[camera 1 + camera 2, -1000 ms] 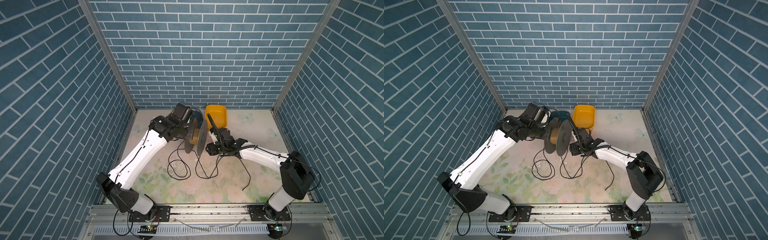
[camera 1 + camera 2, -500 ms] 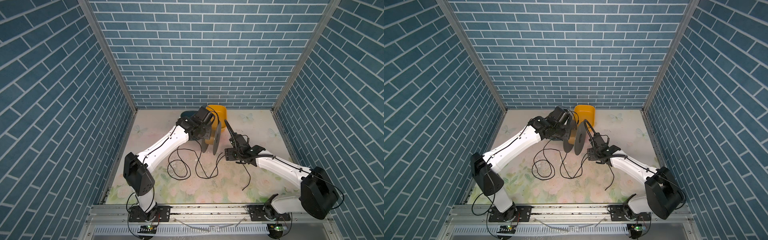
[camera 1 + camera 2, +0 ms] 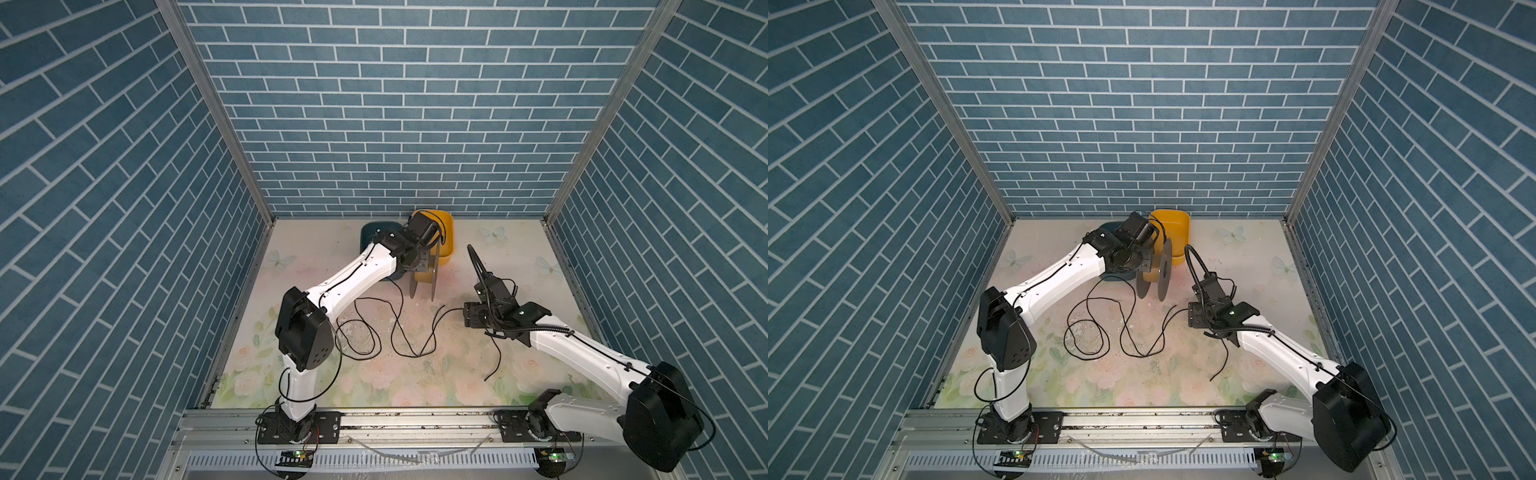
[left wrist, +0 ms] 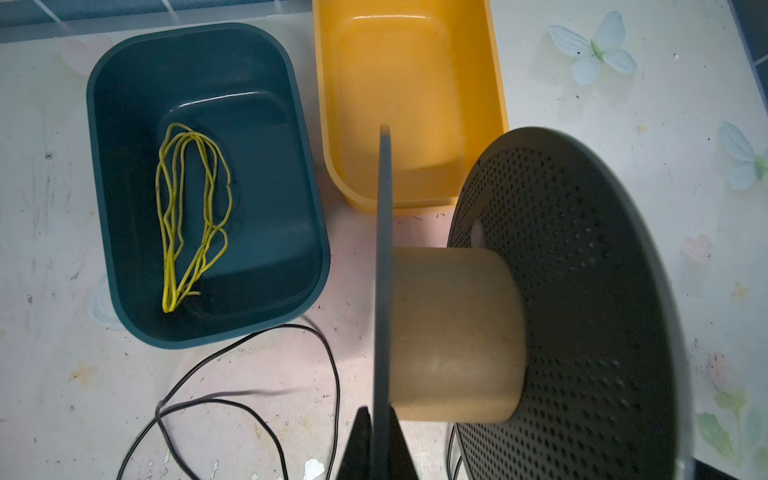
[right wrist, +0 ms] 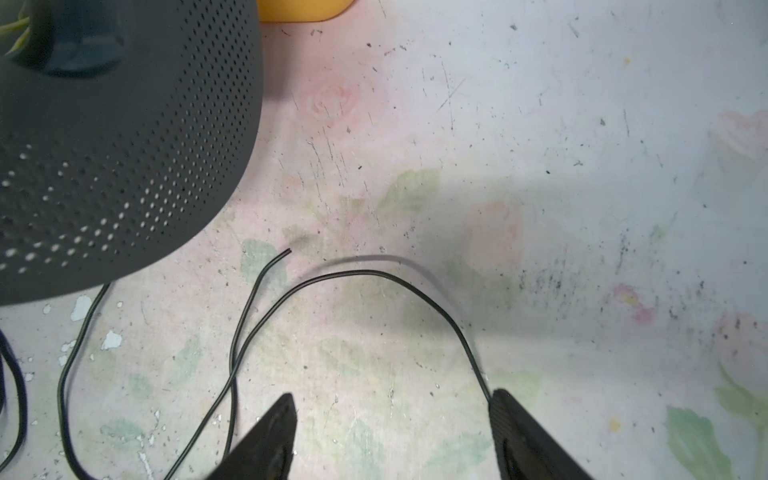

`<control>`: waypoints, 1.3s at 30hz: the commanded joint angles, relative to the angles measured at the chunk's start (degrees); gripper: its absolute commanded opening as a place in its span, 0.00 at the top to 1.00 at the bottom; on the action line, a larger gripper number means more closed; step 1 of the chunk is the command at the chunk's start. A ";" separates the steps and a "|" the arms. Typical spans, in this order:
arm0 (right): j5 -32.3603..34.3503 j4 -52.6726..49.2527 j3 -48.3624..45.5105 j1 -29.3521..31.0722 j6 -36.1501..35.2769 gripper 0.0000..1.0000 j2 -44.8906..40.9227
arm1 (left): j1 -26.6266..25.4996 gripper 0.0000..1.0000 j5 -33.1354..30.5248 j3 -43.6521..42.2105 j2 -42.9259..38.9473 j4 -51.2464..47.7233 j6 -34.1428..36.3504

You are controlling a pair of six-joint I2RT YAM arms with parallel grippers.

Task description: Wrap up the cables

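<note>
**Left arm holds the spool at the back; right arm poised over the cable**

The left arm (image 3: pixel 353 274) stretches diagonally from its base toward the back wall, its wrist in front of the blue bin (image 3: pixel 374 232) and yellow bin (image 3: pixel 446 232). The left jaws are clamped on one thin flange of the spool (image 4: pixel 453 332), which is held on edge with its core level. The right arm (image 3: pixel 582 345) lies low, forearm angled in toward the middle, wrist just right of the spool. The right jaws stand apart over the worktop (image 3: pixel 498 249). The cable (image 5: pixel 365 272) sprawls in loose loops on the worktop between the arms. One stretch arcs up to the tip of a right finger (image 5: pixel 519 424), and a free end lies near the spool's perforated flange.
</note>
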 commanded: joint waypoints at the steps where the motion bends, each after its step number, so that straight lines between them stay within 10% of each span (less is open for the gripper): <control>1: 0.44 -0.61 -1.04 -0.41 2.00 0.27 -1.18 | -0.10 0.99 -2.58 2.61 0.66 2.29 -0.74; 39: -11.89 15.75 1.03 -0.57 5.34 0.50 11.23 | -1.23 0.43 0.64 -7.57 -10.81 1.53 4.51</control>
